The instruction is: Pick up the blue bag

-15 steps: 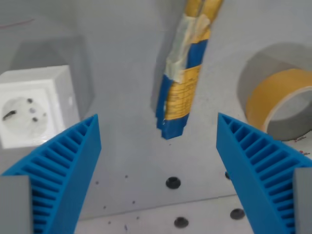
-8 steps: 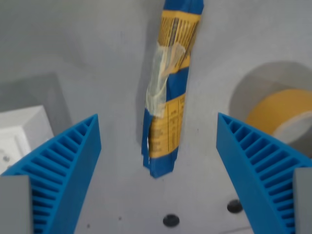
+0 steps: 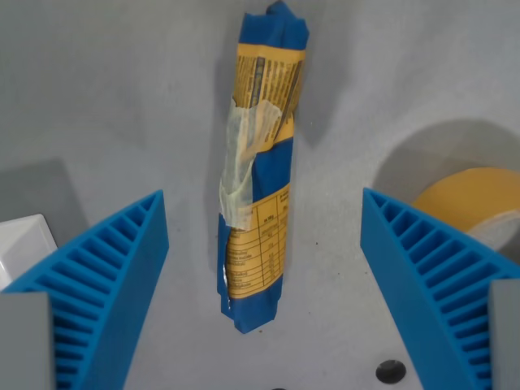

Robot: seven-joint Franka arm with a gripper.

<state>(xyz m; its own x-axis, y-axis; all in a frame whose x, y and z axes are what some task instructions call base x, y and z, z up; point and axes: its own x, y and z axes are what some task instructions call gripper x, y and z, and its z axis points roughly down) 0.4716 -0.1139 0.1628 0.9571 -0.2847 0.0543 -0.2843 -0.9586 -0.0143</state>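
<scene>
The blue bag point(image 3: 258, 171), a rolled blue and yellow packet with clear tape around its middle, lies lengthwise on the grey table in the middle of the wrist view. My gripper point(image 3: 264, 284) is open above it. One ribbed blue finger point(image 3: 97, 284) stands to the bag's left and the other finger point(image 3: 439, 284) to its right, both well apart from it. The bag's near end lies between the fingers; its far end reaches almost to the top of the view.
A roll of yellow-brown tape point(image 3: 471, 207) stands on the table at the wrist view's right. A white socket box point(image 3: 20, 244) shows its corner at the left edge. A dark hole point(image 3: 391, 371) marks the table near the bottom.
The camera has moved forward along the bag: the whole bag now lies in view, lower in the picture. The socket box and tape roll have slid toward the edges. The fingers stay open.
</scene>
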